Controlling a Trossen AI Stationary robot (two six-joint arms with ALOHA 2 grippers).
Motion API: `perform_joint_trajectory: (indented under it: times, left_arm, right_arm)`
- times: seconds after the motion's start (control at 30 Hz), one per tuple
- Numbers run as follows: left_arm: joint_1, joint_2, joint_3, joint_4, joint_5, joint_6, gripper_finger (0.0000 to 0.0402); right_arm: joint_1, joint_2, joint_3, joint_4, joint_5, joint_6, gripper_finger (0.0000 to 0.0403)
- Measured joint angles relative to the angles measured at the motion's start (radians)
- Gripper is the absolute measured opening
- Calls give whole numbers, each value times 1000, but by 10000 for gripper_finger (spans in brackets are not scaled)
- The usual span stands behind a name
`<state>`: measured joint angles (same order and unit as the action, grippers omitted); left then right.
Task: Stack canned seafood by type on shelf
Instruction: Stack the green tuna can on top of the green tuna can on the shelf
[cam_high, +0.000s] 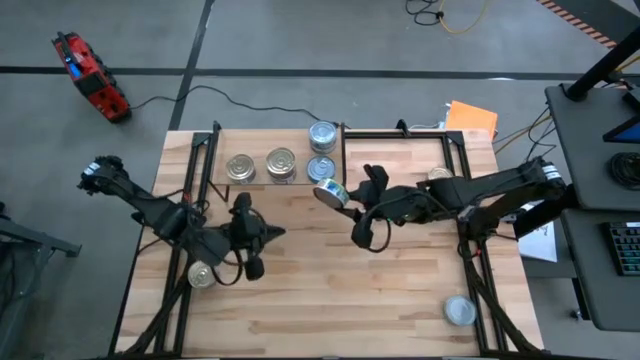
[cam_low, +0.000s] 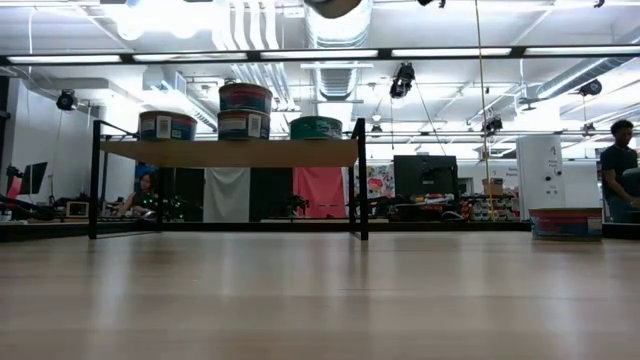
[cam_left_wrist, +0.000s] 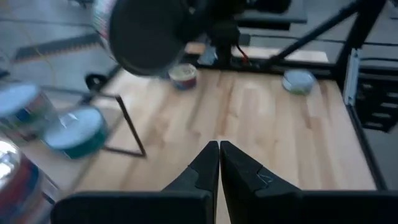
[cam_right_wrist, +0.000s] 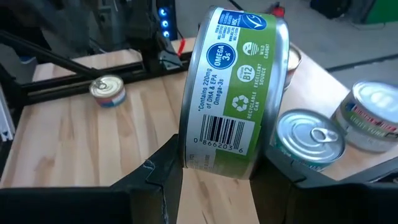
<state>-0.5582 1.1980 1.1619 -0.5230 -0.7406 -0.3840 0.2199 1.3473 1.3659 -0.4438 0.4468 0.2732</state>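
The right pincer (cam_right_wrist: 214, 171) holds a tin with a green and blue label (cam_right_wrist: 233, 93) on its edge, squeezed between the two dark fingers. From above, this held tin (cam_high: 331, 193) sits in the air just in front of the shelf (cam_high: 250, 180), near its right end.

The left pincer (cam_left_wrist: 219, 163) is shut tight, its two finger tips touching, and it holds nothing. From above it (cam_high: 252, 262) hangs over the left part of the tabletop (cam_high: 340, 290). A gold-lidded tin (cam_high: 202, 275) lies on the tabletop just beside the left arm.

One silver-lidded tin (cam_high: 459, 310) lies alone near the front right corner of the tabletop. Another tin (cam_high: 438, 175) peeks out by the right arm near the back; its lid colour is hard to tell.

On the shelf, two gold-lidded tins (cam_high: 240, 167) (cam_high: 281, 164) sit side by side. To their right are two bluish silver lids (cam_high: 322, 135) (cam_high: 321, 167), one behind the other.

The low view shows the shelf board (cam_low: 228, 152) in its black frame. One tin (cam_low: 245, 98) sits on top of another (cam_low: 244, 124) in a stack, with a single tin on each side.

Far behind, in the room, a person (cam_low: 620, 170) stands at the right edge.
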Motion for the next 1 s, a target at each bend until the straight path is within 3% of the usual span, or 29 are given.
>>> perform_joint_trajectory:
  times: [0.07, 0.17, 0.37, 0.43, 0.7, 0.83, 1.0]
  left_arm:
    - [26, -2, 27, 3, 10, 36, 0]
    - [78, -9, 63, 4, 102, 100, 0]
    - [266, -24, 104, 111, 540, 242, 0]
    - [337, -24, 104, 170, 607, 294, 0]
    - [558, -26, 103, 300, 619, 323, 0]
    - [601, -26, 103, 289, 607, 320, 0]
    - [607, -26, 100, 290, 454, 329, 0]
  right_arm:
    - [0, -18, 0, 0, -2, -13, 135]
    - [-4, -50, 0, 0, -5, -30, 135]
    - [-80, -108, 0, 0, -170, -86, 135]
    - [-118, -123, 0, 1, -216, -139, 135]
    - [-278, -143, 0, -3, -343, -444, 135]
    - [-356, -133, 0, -22, -341, -644, 135]
    - [-423, -98, 0, -4, -227, -930, 135]
